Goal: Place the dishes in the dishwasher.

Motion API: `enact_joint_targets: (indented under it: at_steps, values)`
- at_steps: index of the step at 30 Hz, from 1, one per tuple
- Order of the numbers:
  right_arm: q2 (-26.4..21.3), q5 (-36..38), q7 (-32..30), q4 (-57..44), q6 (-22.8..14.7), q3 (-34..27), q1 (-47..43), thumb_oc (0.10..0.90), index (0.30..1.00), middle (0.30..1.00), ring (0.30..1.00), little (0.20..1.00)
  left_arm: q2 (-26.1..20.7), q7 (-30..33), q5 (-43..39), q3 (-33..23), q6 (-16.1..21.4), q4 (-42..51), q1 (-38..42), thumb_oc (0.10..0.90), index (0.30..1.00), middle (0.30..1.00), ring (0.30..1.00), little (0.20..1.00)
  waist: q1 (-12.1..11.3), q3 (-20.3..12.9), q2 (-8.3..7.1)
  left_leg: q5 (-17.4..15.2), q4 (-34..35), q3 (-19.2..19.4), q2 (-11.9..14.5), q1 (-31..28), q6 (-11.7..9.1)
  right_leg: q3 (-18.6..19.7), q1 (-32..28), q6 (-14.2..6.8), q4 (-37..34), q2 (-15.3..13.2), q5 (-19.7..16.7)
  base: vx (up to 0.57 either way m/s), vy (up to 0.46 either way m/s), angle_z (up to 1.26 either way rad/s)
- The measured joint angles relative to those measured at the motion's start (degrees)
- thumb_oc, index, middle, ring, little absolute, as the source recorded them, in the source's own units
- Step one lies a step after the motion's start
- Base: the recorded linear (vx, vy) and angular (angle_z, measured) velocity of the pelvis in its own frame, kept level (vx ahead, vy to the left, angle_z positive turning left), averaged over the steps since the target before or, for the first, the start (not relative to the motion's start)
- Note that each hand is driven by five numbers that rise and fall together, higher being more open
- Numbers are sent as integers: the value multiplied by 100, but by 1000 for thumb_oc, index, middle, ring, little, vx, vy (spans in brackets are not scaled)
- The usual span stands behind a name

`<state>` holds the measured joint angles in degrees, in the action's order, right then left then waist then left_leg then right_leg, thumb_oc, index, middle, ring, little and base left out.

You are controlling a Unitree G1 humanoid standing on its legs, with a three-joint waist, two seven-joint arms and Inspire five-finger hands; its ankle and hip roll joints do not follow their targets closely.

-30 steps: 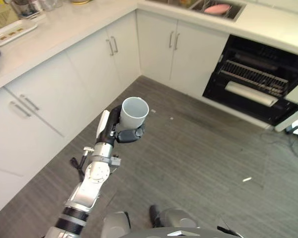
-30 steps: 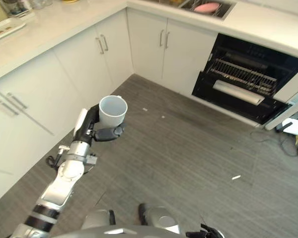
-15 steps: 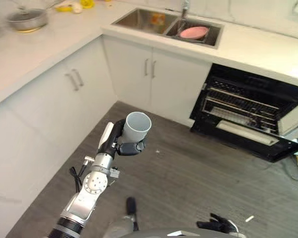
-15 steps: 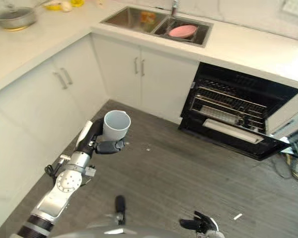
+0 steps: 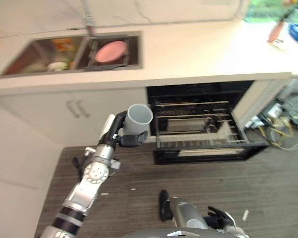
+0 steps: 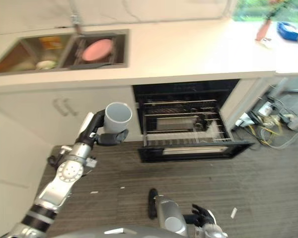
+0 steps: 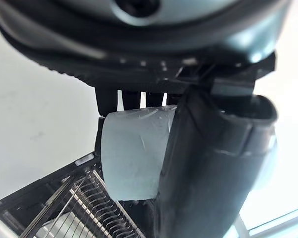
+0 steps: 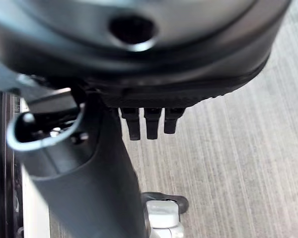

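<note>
Left eye view: the left hand (image 5: 123, 135) holds a pale grey cup (image 5: 138, 119) upright, mouth up, fingers (image 5: 131, 141) curled round its lower wall. The cup is in the air before the white cabinets, just left of the open dishwasher (image 5: 203, 126), whose rack (image 5: 198, 134) is pulled out over the floor (image 5: 268, 188). On the counter (image 5: 198, 49) above, a sink (image 5: 69, 52) holds a pink plate (image 5: 110, 50). The right hand (image 5: 219, 218) hangs low near the floor.

Right eye view: same layout; the cup (image 6: 117, 117) is level with the rack's (image 6: 184, 129) left edge, apart from it.

Left wrist view: fingers (image 7: 134, 99) and thumb (image 7: 208, 168) are clamped on opposite sides of the cup (image 7: 131, 153); rack wires (image 7: 94, 208) show beyond.

Right wrist view: the right hand's fingers (image 8: 146, 121) are bent in and hold nothing, over the floor (image 8: 228, 139).
</note>
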<state>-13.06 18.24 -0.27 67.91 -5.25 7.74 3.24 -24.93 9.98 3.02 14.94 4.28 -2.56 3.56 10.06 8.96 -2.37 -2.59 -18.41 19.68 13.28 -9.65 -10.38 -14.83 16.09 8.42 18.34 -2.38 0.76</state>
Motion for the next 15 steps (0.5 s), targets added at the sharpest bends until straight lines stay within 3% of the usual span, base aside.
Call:
enact_joint_targets:
  at_steps: [1,3,4,5,6,7,8,9,10,11,13,14,15]
  values:
    - [36,7,-9,199,70,-8,-60,800,900,900,900,900,37,-55,-4,22,5,-3,-49,400,300,300,300,300,-86,77,-200,125,-1145,-251,10,606,-334,162,-649,-30,-565,153,19,13,-2,-27]
    - [-43,37,-6,360,49,-27,-40,800,900,900,900,900,37,-23,-12,19,31,57,-52,400,300,300,300,300,-296,112,-332,272,-1698,-331,-240,1128,-293,454,-1034,29,-929,252,-45,19,84,-91]
    - [-74,101,-37,380,40,-92,-21,800,900,900,900,900,33,-9,-13,17,47,66,-48,400,300,300,300,300,-298,82,-346,323,-1418,-376,-383,1386,-109,580,-1207,-154,-1216,302,-60,118,140,-94]
    - [-124,163,-72,391,39,-154,-4,800,900,900,900,900,34,16,-14,14,59,106,-64,400,300,300,300,300,-360,72,-312,416,-675,-439,-498,1417,244,581,-1235,-587,-1263,311,56,188,245,-92]
    - [-228,212,-107,439,43,-212,-25,800,900,900,900,900,112,71,-14,0,69,122,-63,400,300,300,300,300,-410,95,-90,491,60,-650,-250,1429,288,368,-1105,-664,-741,363,394,198,216,-116]
    - [-290,211,-108,465,69,-209,-19,800,900,900,900,900,60,98,-12,-33,85,119,-65,400,300,300,300,300,-434,41,-105,651,828,-836,-133,1224,216,641,-994,-249,-425,469,532,132,183,-106]
    - [-333,208,-126,532,103,-206,-29,800,900,900,900,900,76,123,-8,-48,73,50,-62,400,300,300,300,300,-413,19,-61,836,1477,-1135,6,1108,202,796,-1081,-6,-477,627,512,69,104,-116]
    - [-330,206,-176,534,114,-205,-17,800,900,900,900,900,7,126,-4,-48,61,40,-91,400,300,300,300,300,-477,-55,-10,973,2004,-1454,29,955,241,1039,-1174,-130,-679,731,428,9,67,-119]
    - [-328,206,-201,532,122,-199,-28,800,900,900,900,900,-47,143,-4,-61,62,36,-83,400,300,300,300,300,-517,-58,-68,1049,2072,-1680,-76,934,213,1255,-1284,-235,-848,738,314,60,133,-135]
    - [-334,206,-199,507,129,-203,-6,800,900,900,900,900,-88,164,-3,-62,63,35,-66,400,300,300,300,300,-547,-54,-142,1132,2023,-1739,-199,928,147,1386,-1441,-196,-1064,686,194,47,158,-103]
    - [-372,208,-190,471,132,-206,201,800,900,900,900,900,-12,172,-3,-33,64,40,-47,400,300,300,300,300,-409,-110,-151,1176,1782,-1394,-284,883,129,1314,-1743,-140,-1370,671,167,47,210,-46]
    - [-358,208,-222,487,127,-208,362,800,900,900,900,900,6,171,4,39,72,106,-59,400,300,300,300,300,-300,-234,-52,1237,2132,-1052,-330,703,214,1176,-1912,-136,-1561,706,165,41,180,-19]
    - [-354,208,-223,495,142,-206,413,800,900,900,900,900,10,171,4,42,95,172,-56,400,300,300,300,300,-296,-264,1,1294,2145,-1050,-340,686,295,1203,-1938,-135,-1640,737,163,33,130,-14]
